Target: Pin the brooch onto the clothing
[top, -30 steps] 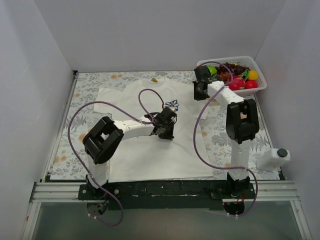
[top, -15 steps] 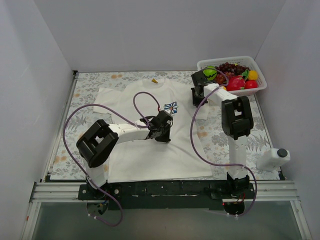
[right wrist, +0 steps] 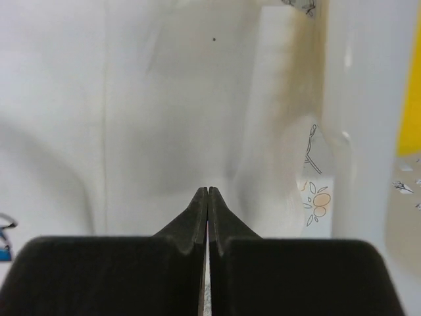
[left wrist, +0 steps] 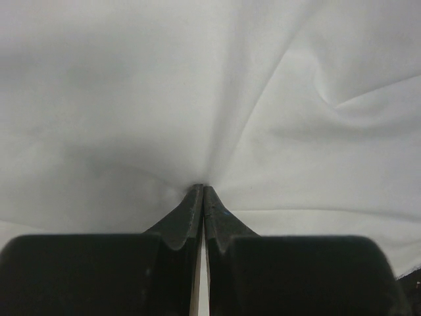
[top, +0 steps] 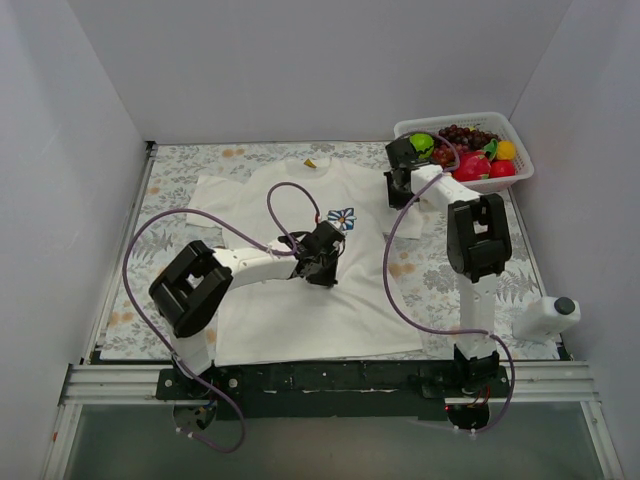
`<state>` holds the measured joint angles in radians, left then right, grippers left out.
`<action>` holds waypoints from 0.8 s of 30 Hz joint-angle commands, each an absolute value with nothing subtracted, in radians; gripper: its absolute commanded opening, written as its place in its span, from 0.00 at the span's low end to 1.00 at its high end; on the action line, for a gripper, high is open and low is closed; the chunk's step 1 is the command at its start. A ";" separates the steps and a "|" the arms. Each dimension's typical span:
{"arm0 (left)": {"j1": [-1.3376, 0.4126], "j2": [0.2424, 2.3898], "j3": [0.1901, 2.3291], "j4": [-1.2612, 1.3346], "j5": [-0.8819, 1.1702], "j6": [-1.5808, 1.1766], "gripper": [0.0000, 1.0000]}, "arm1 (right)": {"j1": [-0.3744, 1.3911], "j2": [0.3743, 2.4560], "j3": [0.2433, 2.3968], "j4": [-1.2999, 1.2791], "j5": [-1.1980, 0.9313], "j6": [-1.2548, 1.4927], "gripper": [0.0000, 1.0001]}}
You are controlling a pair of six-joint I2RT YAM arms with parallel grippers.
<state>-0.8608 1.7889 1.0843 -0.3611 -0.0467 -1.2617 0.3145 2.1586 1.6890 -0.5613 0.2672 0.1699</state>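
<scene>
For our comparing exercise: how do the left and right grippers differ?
The left gripper is at the chest of the T-shirt, creases converging on its tips, apparently pinching fabric; the right gripper is near the T-shirt's sleeve edge, over smooth fabric, holding nothing. Both are shut.

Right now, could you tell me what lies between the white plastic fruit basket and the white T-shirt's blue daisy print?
The black right gripper, jaws shut, sits there above the edge of the white T-shirt; the top external view shows it.
</scene>
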 commanded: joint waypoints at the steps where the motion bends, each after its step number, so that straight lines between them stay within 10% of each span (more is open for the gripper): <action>1: -0.865 1.686 1.137 -0.390 -0.100 -1.223 0.04 | 0.328 1.917 1.630 -0.459 0.131 0.149 0.01; 6: -0.865 1.582 1.109 -0.431 -0.129 -1.253 0.15 | 0.365 1.764 1.462 -0.437 0.022 0.178 0.01; 11: -0.864 1.490 1.010 -0.567 -0.181 -1.328 0.00 | 0.459 1.640 1.229 -0.503 -0.069 0.195 0.01; 24: -0.839 1.456 0.816 -0.543 -0.054 -1.459 0.00 | 0.561 1.448 0.868 -0.609 -0.089 0.291 0.01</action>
<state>-0.8467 1.4467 0.8410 -0.5697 -0.1097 -1.4075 0.5625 1.4967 0.9157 -0.5793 -0.1009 0.2569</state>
